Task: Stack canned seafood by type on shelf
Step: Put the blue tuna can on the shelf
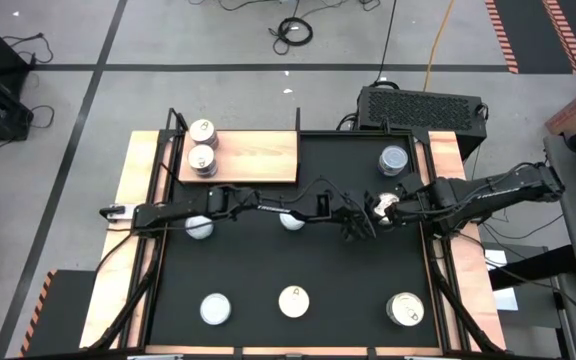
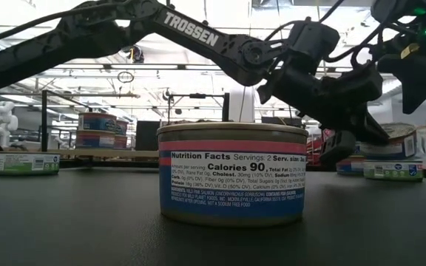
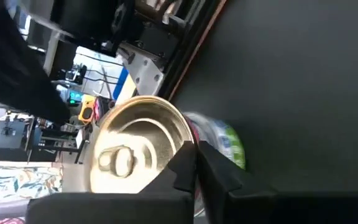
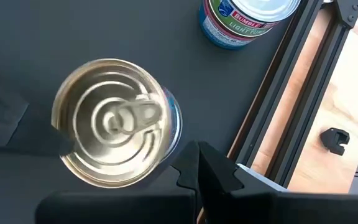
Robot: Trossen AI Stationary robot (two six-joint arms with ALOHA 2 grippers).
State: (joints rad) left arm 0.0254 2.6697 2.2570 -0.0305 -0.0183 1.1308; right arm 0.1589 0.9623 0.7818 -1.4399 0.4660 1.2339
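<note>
High view puts the pull-tab tin (image 1: 382, 205) right of centre, squeezed between both tools: the left gripper (image 1: 356, 222) sits just lower-left of it, the right gripper (image 1: 400, 208) just to its right. The left fingers are pressed together with nothing between them, the tin standing upright beside them rather than inside. The right fingers also look closed and empty. The shelf (image 1: 258, 155) lies well away at upper left, so the left arm seems better placed to carry the tin there, once it spreads around the tin.
</note>
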